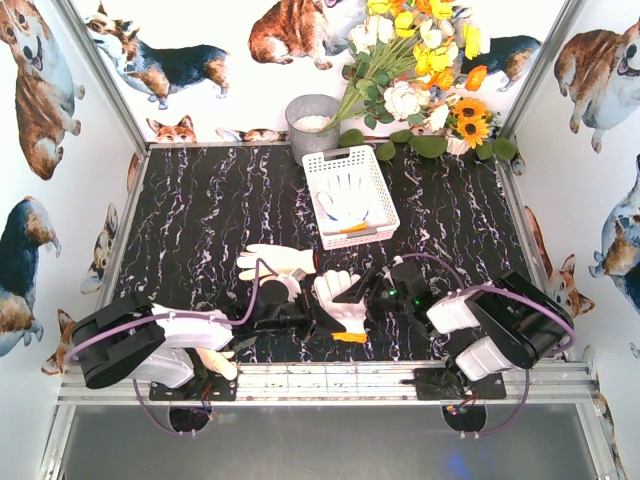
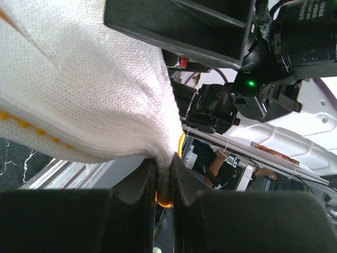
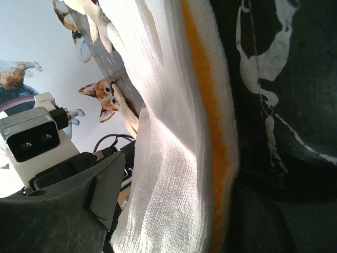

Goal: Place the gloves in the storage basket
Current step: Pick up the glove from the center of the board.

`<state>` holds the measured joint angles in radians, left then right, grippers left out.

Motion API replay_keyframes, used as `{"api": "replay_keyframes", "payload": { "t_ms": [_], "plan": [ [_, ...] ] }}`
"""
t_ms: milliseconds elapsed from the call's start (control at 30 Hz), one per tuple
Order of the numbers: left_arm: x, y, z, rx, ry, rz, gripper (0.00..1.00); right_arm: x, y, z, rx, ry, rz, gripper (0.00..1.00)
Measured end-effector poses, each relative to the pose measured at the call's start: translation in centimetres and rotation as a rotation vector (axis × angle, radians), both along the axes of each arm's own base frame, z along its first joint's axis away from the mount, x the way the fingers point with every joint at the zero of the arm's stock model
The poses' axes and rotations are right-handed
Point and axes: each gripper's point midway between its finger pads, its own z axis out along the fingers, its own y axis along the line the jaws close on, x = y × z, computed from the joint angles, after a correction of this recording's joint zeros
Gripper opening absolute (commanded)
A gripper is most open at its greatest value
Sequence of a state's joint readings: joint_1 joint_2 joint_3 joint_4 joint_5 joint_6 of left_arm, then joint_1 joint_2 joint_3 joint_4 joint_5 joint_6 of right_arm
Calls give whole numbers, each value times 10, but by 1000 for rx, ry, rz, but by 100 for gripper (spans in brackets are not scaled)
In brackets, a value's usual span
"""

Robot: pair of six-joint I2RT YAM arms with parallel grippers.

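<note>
A white knit glove (image 1: 338, 298) with an orange cuff has its cuff lifted off the black marble table between my two grippers. My left gripper (image 1: 303, 320) is shut on its cuff edge; in the left wrist view the white and orange knit (image 2: 95, 89) is pinched between the closed jaws (image 2: 164, 176). My right gripper (image 1: 358, 290) is open, its jaws standing on either side of the same glove (image 3: 174, 158). A second white glove (image 1: 275, 262) lies flat just left of it. The white storage basket (image 1: 330, 160) stands further back with one glove (image 1: 348, 203) inside.
A grey round bucket (image 1: 312, 122) stands just behind the basket's left corner, next to a bunch of flowers (image 1: 420, 60). A cream glove-like shape (image 1: 215, 362) shows under the left arm near the front rail. Printed walls close in three sides.
</note>
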<state>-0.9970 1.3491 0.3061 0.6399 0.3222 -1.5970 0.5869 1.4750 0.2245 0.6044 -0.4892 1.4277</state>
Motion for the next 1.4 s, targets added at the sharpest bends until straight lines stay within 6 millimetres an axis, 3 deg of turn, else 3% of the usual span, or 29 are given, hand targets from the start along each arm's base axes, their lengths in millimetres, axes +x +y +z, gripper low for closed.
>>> {"api": "replay_keyframes", "payload": {
  "t_ms": [200, 533, 633, 1000, 1400],
  "plan": [
    [-3, 0, 6, -15, -3, -15, 0, 1, 2, -5, -3, -2, 12, 49],
    [-9, 6, 9, -10, 3, -28, 0, 1, 2, -11, -24, -7, 29, 0],
    [-11, 13, 12, -5, -4, -22, 0, 2, 4, -4, -20, -24, 39, 0],
    [-12, 25, 17, 36, -61, -17, 0, 27, 25, 50, -19, -172, 132, 0],
    [9, 31, 60, 34, -263, 53, 0, 50, 48, 110, -73, -275, 282, 0]
  ]
}}
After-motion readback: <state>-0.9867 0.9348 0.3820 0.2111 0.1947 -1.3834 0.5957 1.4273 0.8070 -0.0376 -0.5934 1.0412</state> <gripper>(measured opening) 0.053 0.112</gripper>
